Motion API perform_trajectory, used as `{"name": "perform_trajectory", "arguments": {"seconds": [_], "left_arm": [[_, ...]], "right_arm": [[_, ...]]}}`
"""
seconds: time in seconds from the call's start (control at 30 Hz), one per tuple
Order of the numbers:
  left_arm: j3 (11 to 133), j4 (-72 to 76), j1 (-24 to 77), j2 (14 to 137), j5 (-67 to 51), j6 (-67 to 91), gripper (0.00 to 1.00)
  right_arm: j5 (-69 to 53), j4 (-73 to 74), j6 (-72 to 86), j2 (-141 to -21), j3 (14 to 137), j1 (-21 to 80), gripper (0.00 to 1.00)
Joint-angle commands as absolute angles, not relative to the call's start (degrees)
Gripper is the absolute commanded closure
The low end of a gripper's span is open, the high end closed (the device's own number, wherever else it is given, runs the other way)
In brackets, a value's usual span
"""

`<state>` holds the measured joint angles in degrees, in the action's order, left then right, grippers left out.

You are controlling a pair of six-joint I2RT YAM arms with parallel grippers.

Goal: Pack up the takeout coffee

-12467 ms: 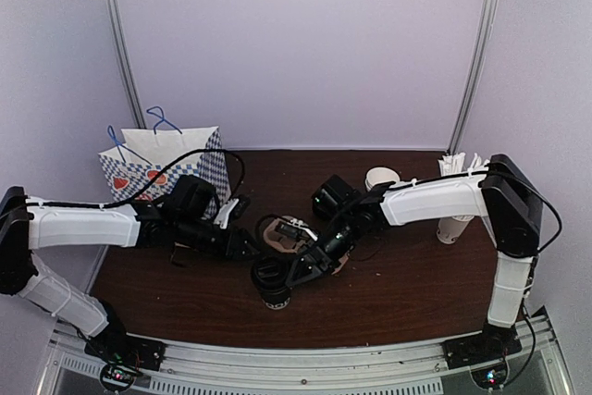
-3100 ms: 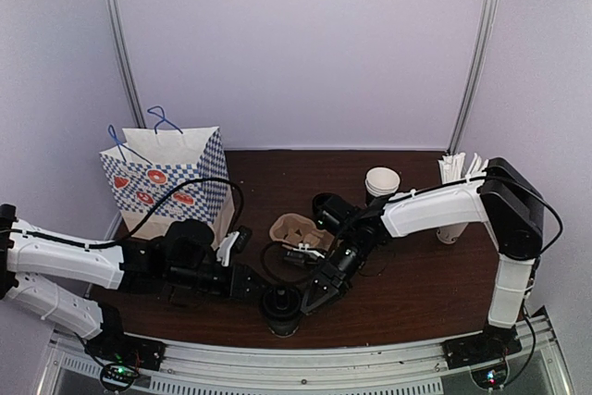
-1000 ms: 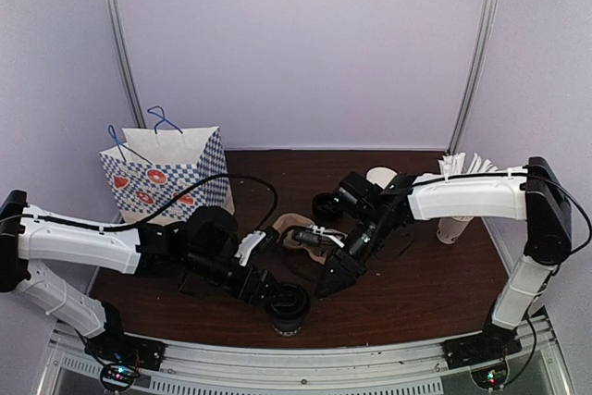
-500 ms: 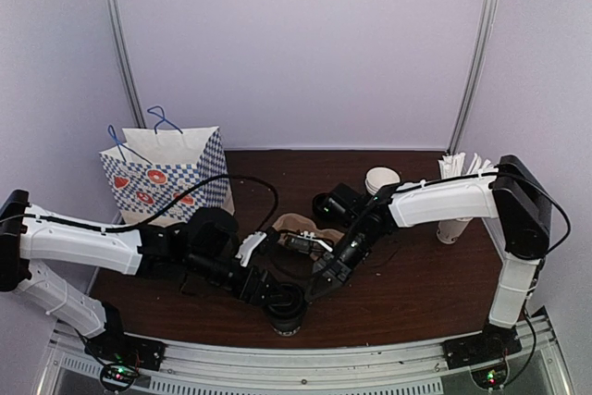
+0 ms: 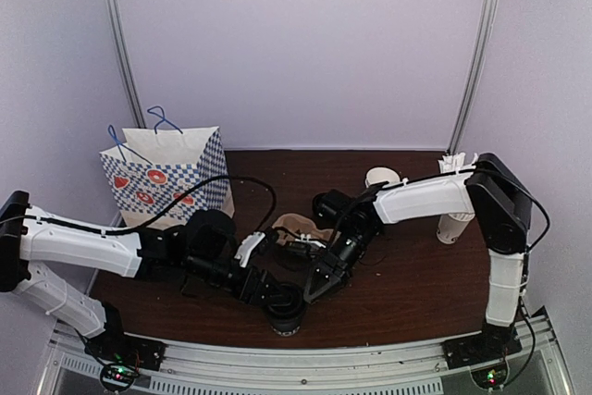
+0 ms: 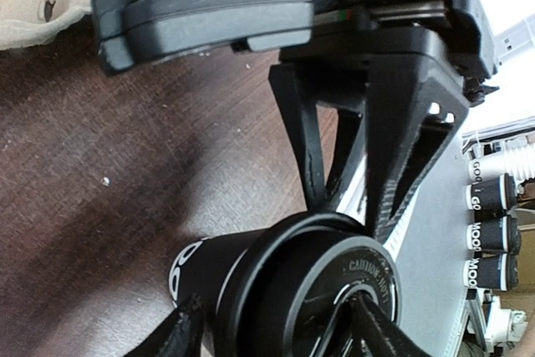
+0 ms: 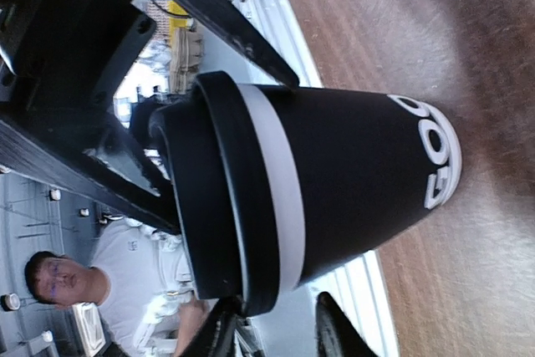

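Note:
The takeout coffee (image 5: 285,308), a black paper cup with its black lid on, stands upright near the table's front edge. My left gripper (image 5: 271,300) comes at it from the left. In the left wrist view the left gripper (image 6: 272,336) has one finger on each side of the cup (image 6: 309,290) and is part open. My right gripper (image 5: 311,288) comes from the right, open, with its fingertips (image 6: 380,227) against the lid's rim. In the right wrist view the cup (image 7: 351,173) fills the frame, and the right gripper (image 7: 276,332) sits at the lid's edge (image 7: 226,206).
A blue-checked paper bag (image 5: 166,173) stands open at the back left. A brown cardboard cup carrier (image 5: 294,227) lies behind the cup and shows in the left wrist view (image 6: 42,6). A stack of white-rimmed cups (image 5: 381,178) and a white cup of straws (image 5: 453,219) stand at the right.
My right gripper has moved slightly right and toward the front, staying by the cup. My left gripper has moved right and toward the front, to the cup, which has shifted toward the front and slightly right.

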<state>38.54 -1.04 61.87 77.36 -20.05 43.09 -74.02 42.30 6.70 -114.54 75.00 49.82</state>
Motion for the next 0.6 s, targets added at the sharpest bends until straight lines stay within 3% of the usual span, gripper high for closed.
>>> {"name": "perform_trajectory", "arguments": {"seconds": [0.0,0.37,0.53,0.57], "left_arm": [[40.0,-6.0,62.1,76.8,-15.9,38.8,0.34],[56.6,-16.2,62.1,75.6,-12.5,29.8,0.22],[57.7,-22.9,62.1,69.0,0.6,26.2,0.18],[57.7,-24.3,62.1,66.7,4.0,24.5,0.13]], "right_arm": [[-56.3,43.3,-0.1,-110.7,77.6,49.6,0.63],[-53.8,58.4,-14.9,-102.6,89.0,49.8,0.44],[-47.3,57.4,-20.4,-99.0,88.9,50.1,0.39],[-46.4,57.5,-22.4,-98.3,89.3,50.2,0.36]]}}
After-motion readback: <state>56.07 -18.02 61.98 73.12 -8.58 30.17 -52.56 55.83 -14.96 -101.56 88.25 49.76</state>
